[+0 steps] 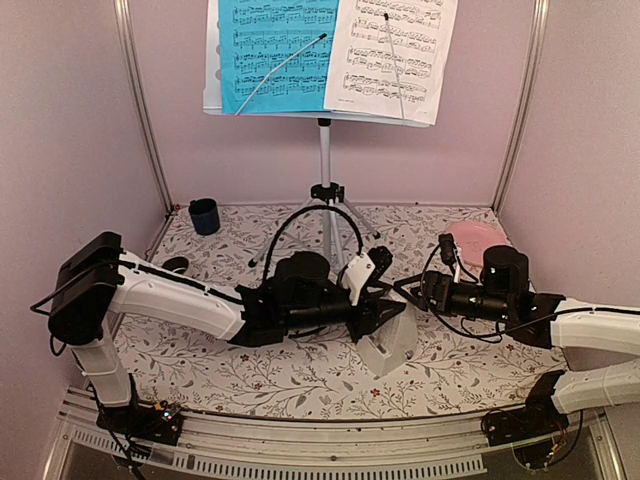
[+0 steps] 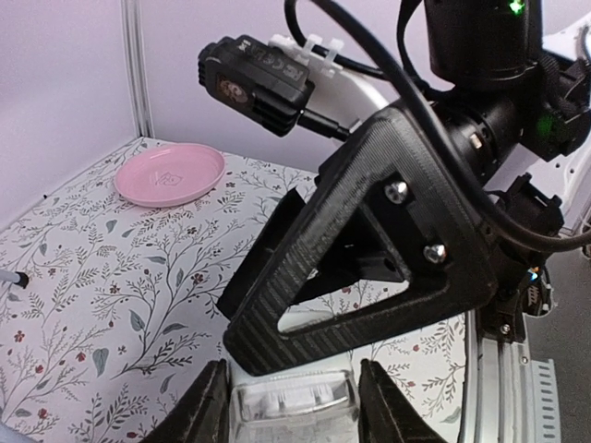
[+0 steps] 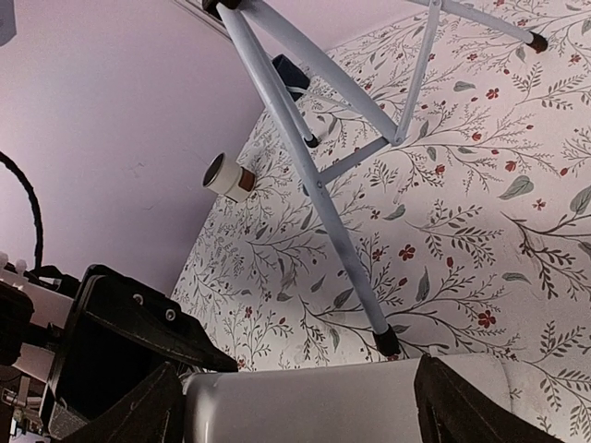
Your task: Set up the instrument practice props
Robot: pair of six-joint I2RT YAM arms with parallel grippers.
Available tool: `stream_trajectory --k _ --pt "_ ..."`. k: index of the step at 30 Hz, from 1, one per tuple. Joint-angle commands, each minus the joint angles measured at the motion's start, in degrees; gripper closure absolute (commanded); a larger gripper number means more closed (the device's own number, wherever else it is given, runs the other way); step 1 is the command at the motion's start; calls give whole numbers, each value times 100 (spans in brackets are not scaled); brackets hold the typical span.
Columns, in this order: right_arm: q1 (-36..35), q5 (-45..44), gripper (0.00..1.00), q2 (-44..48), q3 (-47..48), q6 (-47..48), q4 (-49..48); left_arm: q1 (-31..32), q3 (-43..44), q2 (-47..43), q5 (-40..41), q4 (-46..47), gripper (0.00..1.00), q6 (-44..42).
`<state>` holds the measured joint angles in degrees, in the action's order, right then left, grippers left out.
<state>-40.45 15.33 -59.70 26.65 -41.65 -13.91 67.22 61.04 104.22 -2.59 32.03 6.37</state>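
Note:
The white metronome (image 1: pixel 390 345) leans on the floral cloth at centre front. My left gripper (image 1: pixel 373 308) reaches it from the left. In the left wrist view its fingers press both sides of the metronome's clear top (image 2: pixel 291 401). My right gripper (image 1: pixel 418 296) comes from the right and stands open. In the right wrist view the metronome's white body (image 3: pixel 305 401) spans the gap between its fingers. One right finger (image 2: pixel 369 268) crosses just above the left gripper. At the back, the music stand (image 1: pixel 211 60) on its tripod (image 1: pixel 325 165) holds a blue sheet (image 1: pixel 275 50) and a white sheet (image 1: pixel 395 50).
A pink plate (image 1: pixel 475 238) lies at the back right and a dark blue cup (image 1: pixel 204 215) stands at the back left. The tripod legs (image 3: pixel 314 175) spread over the cloth just behind the grippers. A small dark round object (image 1: pixel 176 265) lies at the left. Pink walls enclose three sides.

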Motion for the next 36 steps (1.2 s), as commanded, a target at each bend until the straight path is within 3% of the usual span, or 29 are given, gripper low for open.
stream_trajectory --k 1,13,26,36 --pt "12 -187 14 -179 -327 84 503 -35 -118 -67 68 -103 60 27" --pt "13 -478 15 -465 -746 97 542 18 -788 -349 -209 660 76 -221" --pt "19 -614 15 -332 -1010 74 636 28 -1066 -411 -418 1397 83 -452" --pt "8 327 6 153 -522 280 535 27 -987 -160 -435 1390 86 -403"
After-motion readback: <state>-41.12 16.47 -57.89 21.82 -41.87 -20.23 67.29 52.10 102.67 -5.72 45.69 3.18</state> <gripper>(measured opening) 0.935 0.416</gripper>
